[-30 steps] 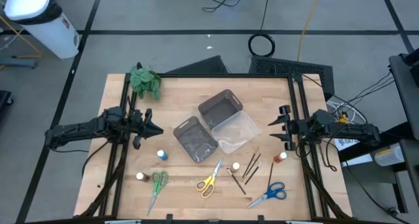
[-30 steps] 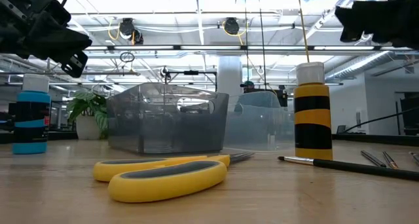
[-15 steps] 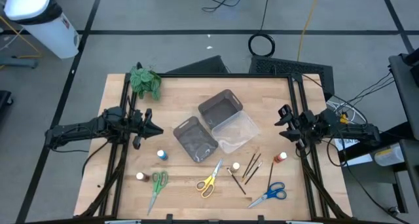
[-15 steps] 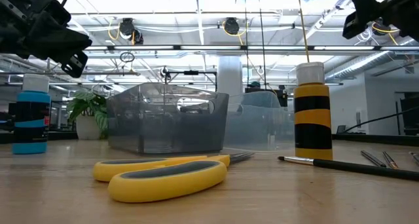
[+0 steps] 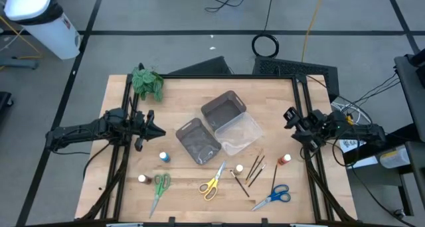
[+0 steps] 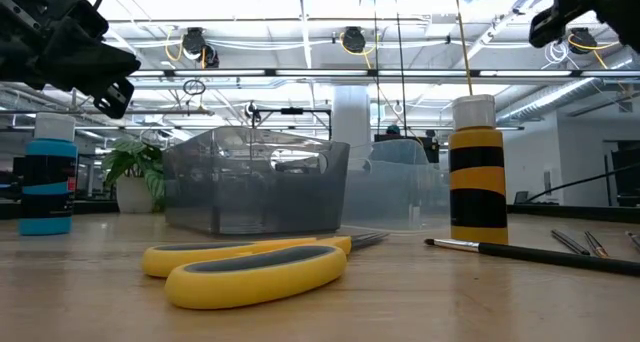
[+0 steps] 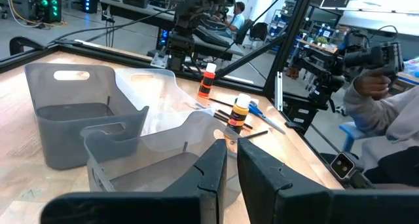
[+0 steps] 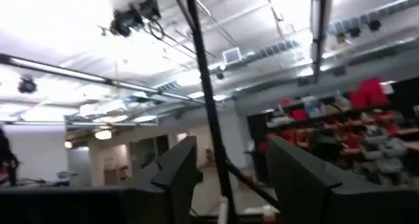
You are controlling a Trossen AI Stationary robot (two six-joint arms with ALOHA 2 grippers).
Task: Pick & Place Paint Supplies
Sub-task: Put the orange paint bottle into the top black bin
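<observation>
Two dark pincers: left pincer (image 5: 158, 131) pressed together, right pincer (image 5: 289, 115) spread.

Trays (image 5: 224, 109) (three, clustered), plant (image 5: 146, 82)

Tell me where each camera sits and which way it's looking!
High view: above the table, looking straight down; both arms show, left gripper, right gripper.
Low view: at tabletop height, looking level past the yellow scissors; grippers hang at the top corners.
Left wrist view: on the left arm, facing the grey trays; own fingers below.
Right wrist view: tilted toward the ceiling.
Shared: high and low both show the yellow scissors.
</observation>
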